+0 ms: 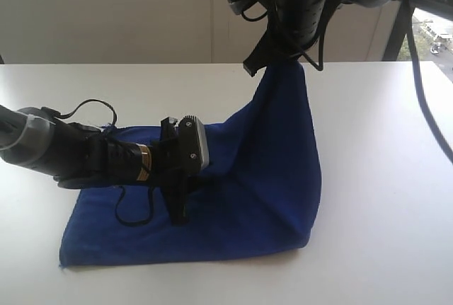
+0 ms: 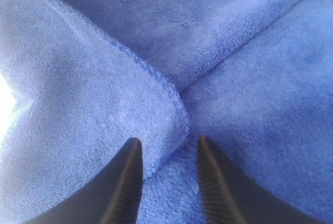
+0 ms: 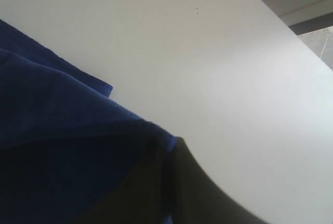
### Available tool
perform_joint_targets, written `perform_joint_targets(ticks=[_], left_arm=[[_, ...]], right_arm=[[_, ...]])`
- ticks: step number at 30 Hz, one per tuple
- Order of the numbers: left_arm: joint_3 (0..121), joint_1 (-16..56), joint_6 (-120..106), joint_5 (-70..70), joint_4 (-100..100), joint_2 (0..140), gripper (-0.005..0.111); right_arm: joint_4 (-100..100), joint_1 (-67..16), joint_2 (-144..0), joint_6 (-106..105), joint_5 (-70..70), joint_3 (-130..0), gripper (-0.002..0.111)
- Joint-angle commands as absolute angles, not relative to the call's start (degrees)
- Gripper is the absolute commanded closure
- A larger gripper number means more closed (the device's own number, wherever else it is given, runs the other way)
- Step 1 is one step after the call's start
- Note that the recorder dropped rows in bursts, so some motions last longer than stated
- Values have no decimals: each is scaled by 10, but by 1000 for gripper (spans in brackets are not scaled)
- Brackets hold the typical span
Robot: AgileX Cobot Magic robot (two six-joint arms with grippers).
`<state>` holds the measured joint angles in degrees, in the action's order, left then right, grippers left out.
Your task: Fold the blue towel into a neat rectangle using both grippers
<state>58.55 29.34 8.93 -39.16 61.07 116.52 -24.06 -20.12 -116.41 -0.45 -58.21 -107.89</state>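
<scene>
Our right claw point(image 1: 279, 57) holds a corner of the blue towel point(image 1: 269, 156) high above the desk point(image 1: 382, 177) for folding; our left claw point(image 2: 167, 148) stands open astride a hem.

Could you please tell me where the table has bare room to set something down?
The widest bare stretch of the table lies right of the blue towel, out to the table's right edge. Another lies behind the left gripper, toward the wall. The middle is crowded: the right gripper holds a corner high, and the front strip is narrow.
</scene>
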Motion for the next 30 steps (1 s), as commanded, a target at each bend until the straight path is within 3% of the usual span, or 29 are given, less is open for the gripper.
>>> perform_joint_targets(ticks=[1,10,18,30], left_arm=[[588,293,88,-394,610,1166,77],[588,293,88,-394,605,1166,107],[588,293,90,-376,605,1135,107],[588,273,39,-218,605,1062,107]], right_arm=[[-240,-198,-1156,0,-583,-1079,108],[-240,-198,-1156,0,-583,-1079,108],[-240,-198,-1156,0,-585,-1079,108],[-201,-199,-1149,-32,-594,-1079,108]])
